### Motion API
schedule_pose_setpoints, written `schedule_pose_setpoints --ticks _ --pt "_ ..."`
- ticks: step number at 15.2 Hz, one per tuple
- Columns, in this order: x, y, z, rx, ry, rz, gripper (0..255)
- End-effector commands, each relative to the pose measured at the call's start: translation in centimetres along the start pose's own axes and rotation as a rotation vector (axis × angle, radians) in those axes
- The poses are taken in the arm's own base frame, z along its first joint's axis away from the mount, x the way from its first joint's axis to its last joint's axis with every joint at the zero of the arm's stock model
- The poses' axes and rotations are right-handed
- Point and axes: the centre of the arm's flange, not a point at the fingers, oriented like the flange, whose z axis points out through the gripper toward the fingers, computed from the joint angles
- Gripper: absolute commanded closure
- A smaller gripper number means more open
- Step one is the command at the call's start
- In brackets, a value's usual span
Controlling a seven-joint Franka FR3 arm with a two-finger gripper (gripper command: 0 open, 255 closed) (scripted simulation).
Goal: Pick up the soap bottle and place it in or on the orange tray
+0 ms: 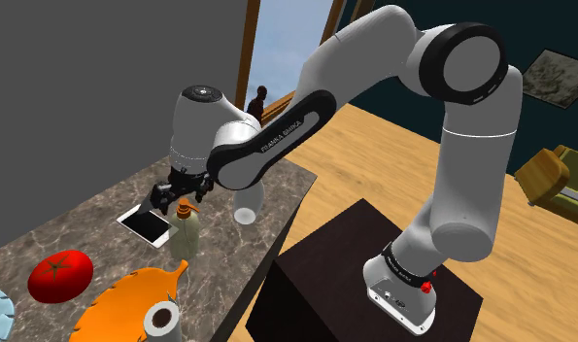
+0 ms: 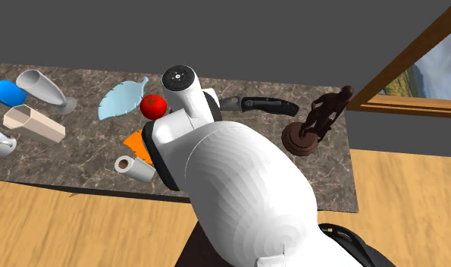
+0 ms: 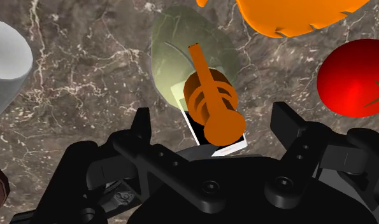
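marble counter holds soap bottle under spread gripper, tomato and orange tray near.

A home is indicated, a living area rather than a lab or shop. A dark veined marble counter is set on a light wooden plank floor. In the shoulder view an olive-yellow upholstered armchair is seen at three o'clock, a framed picture at two o'clock, and a wood-framed opening onto blue sky at twelve. A brown human figurine is displayed on the counter.
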Motion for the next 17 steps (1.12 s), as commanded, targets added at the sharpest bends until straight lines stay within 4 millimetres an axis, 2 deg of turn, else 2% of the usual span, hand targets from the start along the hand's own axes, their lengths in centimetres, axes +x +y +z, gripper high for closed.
schedule_pose_setpoints --ticks 1,2,11,17 --pt "0.0 0.0 0.0 0.000 0.000 0.000 0" --pt "0.0 0.0 0.0 0.000 0.000 0.000 255" --pt "0.0 0.0 0.0 0.000 0.000 0.000 255" --pt "0.3 -0.3 -3.1 0.000 0.000 0.000 255"
